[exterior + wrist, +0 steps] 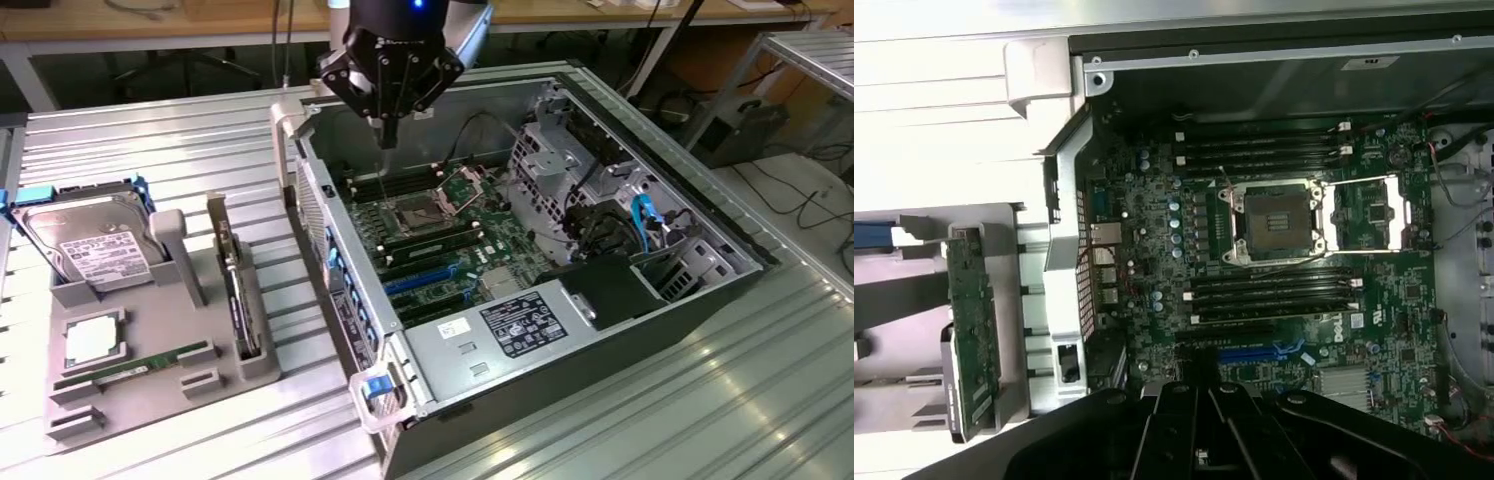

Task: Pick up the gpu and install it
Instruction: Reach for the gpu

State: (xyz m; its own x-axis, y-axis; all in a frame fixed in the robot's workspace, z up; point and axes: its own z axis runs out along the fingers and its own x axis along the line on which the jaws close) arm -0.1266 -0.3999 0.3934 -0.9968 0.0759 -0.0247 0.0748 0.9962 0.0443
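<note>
**One claw empty, gpu racked, nothing installed**

Exterior view's left: grey parts rack (147,400) on the ribbed metal table (160,140), with hard drive (87,250), RAM stick (134,362) and, upright on edge along the side nearest the case, the gpu (236,285), untouched and well apart from the claw. Centre: gripper (387,130) poised above the far corner of the open computer case (447,365), fingers shut together on nothing. Further right, inside the case: motherboard with bare CPU socket (414,215) and blue expansion slots (424,282), unfilled. Judged progress: neither pick-up nor seating done. Room: open air above rack and slots; rack posts beside the card, case walls and the drive cage (554,150) as the hemming edges.
</note>
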